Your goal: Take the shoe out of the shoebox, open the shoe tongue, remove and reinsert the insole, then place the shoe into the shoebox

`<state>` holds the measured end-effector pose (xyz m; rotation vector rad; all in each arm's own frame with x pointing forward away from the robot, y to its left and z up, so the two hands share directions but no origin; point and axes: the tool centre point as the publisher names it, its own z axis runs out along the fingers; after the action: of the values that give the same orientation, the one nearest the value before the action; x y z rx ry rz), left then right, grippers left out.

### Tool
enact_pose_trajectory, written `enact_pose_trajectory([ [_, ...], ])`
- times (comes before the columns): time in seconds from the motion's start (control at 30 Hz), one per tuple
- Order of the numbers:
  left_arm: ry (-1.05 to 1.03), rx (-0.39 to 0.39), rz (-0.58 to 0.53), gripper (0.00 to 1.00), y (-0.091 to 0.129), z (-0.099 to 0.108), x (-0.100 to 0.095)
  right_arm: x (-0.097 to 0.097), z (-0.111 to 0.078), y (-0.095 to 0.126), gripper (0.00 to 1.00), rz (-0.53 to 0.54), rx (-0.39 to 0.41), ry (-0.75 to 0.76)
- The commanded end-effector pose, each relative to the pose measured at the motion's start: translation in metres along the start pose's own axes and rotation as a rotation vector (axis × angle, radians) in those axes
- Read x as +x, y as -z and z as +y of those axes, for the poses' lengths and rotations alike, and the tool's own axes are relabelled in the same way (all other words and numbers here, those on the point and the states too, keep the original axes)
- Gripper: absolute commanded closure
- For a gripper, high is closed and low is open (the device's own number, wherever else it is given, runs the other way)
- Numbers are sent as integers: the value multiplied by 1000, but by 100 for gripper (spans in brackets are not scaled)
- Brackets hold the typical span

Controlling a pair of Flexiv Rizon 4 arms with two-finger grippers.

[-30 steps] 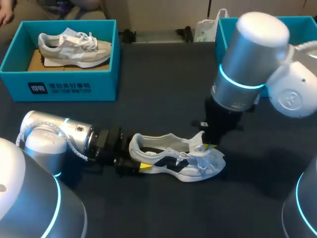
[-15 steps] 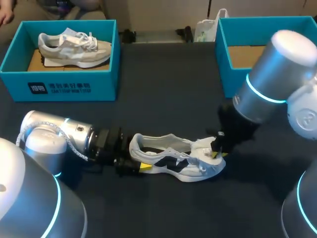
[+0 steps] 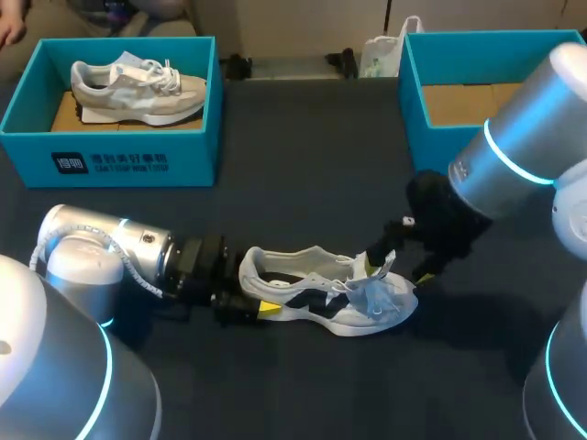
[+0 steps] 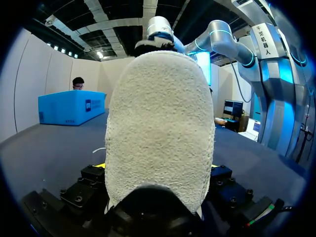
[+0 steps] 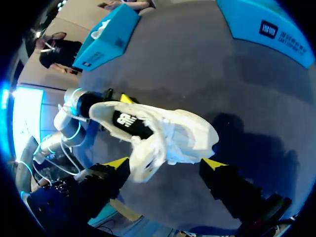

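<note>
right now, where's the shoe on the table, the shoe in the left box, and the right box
shoe on the table (image 3: 316, 301): head view, on its side panel
shoe in the left box (image 3: 138, 90): head view, on its side, mid-length
right box (image 3: 424, 147): head view, on its near blue wall

The table (image 3: 303, 156) has a dark, matte top. At its far left stands an open teal box (image 3: 119, 163), upright, with black print on its near wall. One grey-and-white sneaker (image 3: 138, 87) lies inside on its sole, toe toward the table's middle, and the brown cardboard liner (image 3: 66, 115) shows under its heel end. A white plastic bag (image 3: 381, 55) stands at the far edge. Two small black fittings (image 3: 237, 66) sit along that edge, well apart; their type cannot be determined.
</note>
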<state>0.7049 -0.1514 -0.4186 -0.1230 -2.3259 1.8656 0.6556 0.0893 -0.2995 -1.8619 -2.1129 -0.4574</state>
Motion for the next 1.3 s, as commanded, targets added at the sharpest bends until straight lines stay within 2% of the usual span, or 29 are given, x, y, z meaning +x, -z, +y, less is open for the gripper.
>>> enact_pose_trajectory([
  [0.03, 1, -2, 1, 100, -1, 0, 1, 23, -1, 43, 0, -177, 15, 23],
  [0.27, 1, -2, 1, 100, -1, 0, 1, 68, 11, 62, 0, -301, 79, 138],
  [0.53, 1, -2, 1, 100, -1, 0, 1, 117, 21, 58, 0, -417, 168, 317],
  [0.57, 1, -2, 1, 100, -1, 0, 1, 123, 22, 57, 25, -425, 175, 345],
  [0.6, 1, -2, 1, 100, -1, 0, 1, 128, 23, 55, 45, -437, 184, 369],
  [0.8, 1, -2, 1, 100, -1, 0, 1, 143, 25, 42, 100, -478, 213, 465],
  [1.0, 1, -2, 1, 100, -1, 0, 1, 140, 27, 26, 100, -488, 209, 671],
  [1.1, 1, -2, 1, 100, -1, 0, 1, 139, 30, 21, 100, -448, 187, 805],
  [1.3, 1, -2, 1, 100, -1, 0, 1, 139, 38, 14, 100, -428, 196, 898],
])
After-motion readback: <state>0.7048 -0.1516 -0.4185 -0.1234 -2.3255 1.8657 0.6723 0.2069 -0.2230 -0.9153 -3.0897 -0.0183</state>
